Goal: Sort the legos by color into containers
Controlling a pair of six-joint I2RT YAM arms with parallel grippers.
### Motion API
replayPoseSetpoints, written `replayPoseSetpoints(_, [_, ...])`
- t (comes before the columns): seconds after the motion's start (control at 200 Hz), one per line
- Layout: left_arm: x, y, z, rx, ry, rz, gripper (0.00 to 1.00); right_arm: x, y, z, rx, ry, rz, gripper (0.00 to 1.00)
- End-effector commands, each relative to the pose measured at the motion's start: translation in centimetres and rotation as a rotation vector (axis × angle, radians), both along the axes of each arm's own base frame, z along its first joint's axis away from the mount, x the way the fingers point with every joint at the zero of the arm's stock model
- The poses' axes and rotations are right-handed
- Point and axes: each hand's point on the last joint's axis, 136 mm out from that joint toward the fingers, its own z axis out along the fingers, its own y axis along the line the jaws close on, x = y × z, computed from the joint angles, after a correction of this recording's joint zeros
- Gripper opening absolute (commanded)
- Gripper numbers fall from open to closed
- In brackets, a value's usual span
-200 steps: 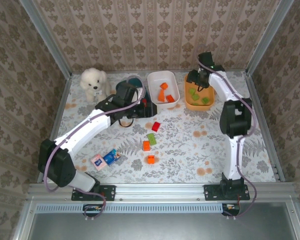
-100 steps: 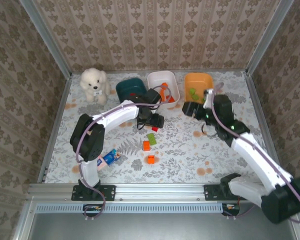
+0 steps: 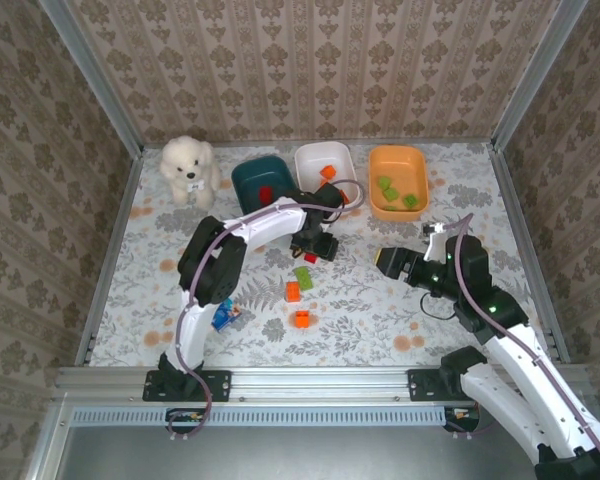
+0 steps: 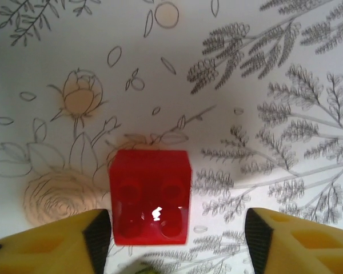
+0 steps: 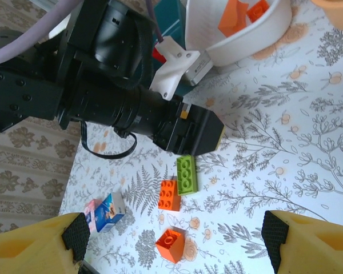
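Red lego (image 4: 150, 197) newly under left claw (image 4: 177, 233)

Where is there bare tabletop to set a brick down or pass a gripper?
Free: the left strip between the plush dog and the blue-and-pink packet; the near strip between the nearest orange brick and the right arm's base. Crowded: the centre, where the left gripper hangs over the red brick beside the green brick.

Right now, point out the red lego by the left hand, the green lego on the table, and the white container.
red lego (image 4: 150, 197): left wrist view, centre of its studded top.
green lego (image 5: 187, 174): right wrist view, middle of its studs.
white container (image 3: 302, 172): top external view, its left rim.
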Motion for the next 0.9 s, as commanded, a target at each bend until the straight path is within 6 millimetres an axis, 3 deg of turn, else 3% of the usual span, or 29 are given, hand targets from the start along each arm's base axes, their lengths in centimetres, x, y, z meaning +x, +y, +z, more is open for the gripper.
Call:
replayPoseSetpoints(0.0, [0.2, 0.7, -0.6, 0.075, 0.002, -0.022, 0.52, -0.1, 0.4, -0.1, 0.009, 0.035, 0.021, 0.82])
replayPoseSetpoints(0.15, [0.7, 0.7, -0.6, 0.097, -0.025, -0.029, 0.36, 0.2, 0.6, 0.1, -0.002, 0.03, 0.037, 0.82])
replayPoseSetpoints(0.41, [1.2, 0.5, 0.6, 0.105, -0.067, -0.038, 0.29, 0.8, 1.1, 0.2, 0.004, 0.036, 0.05, 0.82])
replayPoseSetpoints(0.665, [2.6, 0.6, 6.1, 0.049, -0.151, 0.013, 0.29, 0.9, 1.3, 0.7, -0.014, 0.022, 0.078, 0.82])
replayPoseSetpoints(0.78, [4.3, 2.1, 9.1, -0.004, -0.186, 0.096, 0.29, 1.0, 1.5, 0.4, -0.03, 0.031, 0.096, 0.82])
replayPoseSetpoints(0.895, [6.8, 4.1, 10.8, -0.1, -0.178, 0.208, 0.29, 1.5, 1.9, 0.1, -0.033, 0.042, 0.112, 0.81])
